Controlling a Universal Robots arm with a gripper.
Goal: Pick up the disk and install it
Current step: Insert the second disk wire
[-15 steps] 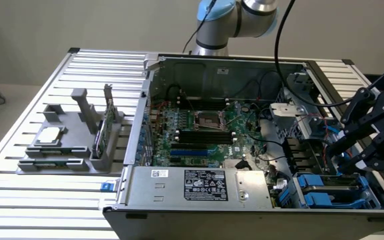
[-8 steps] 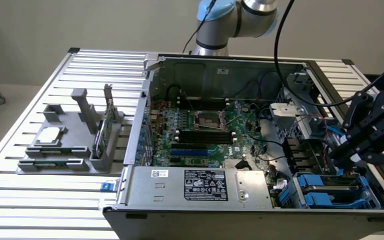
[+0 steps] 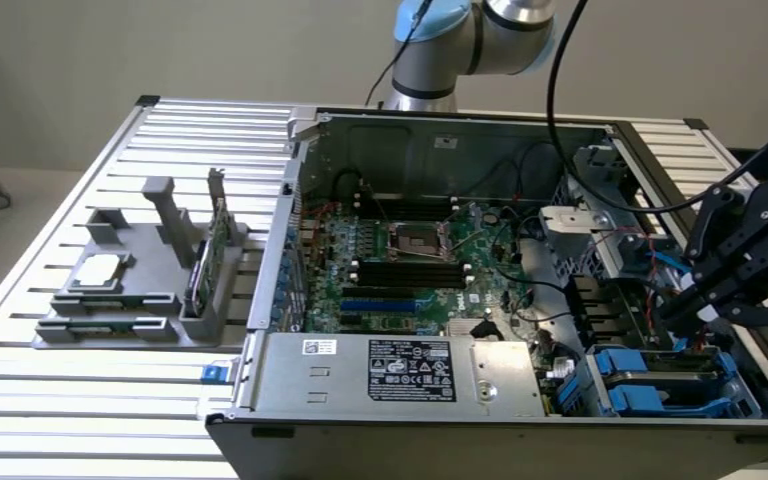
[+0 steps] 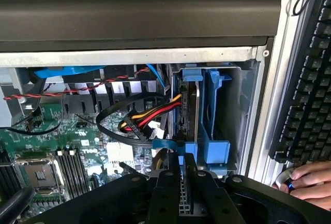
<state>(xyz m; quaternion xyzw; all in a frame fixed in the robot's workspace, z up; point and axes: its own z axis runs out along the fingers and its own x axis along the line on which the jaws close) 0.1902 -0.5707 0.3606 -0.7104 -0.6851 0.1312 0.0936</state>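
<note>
In the drive bay at the open PC case's (image 3: 357, 440) front corner, on the exterior view's right, stood on edge the flat silver-grey metal disk w/ blue plastic carrier rails (image 4: 198, 120). Black two-finger gripper (image 4: 182, 182) beside the bay, on its cable side, jaws drawn narrow, not on the disk. Long axis running along bay. Person's hand (image 4: 307, 180) by a black keyboard (image 4: 310, 79) nearby.

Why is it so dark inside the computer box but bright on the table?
Exterior view: the slatted table catches even light and shines pale, while the case walls shade the motherboard. Wrist view: the gripper is a dark shape, and the disk stands in dimmer light.
</note>
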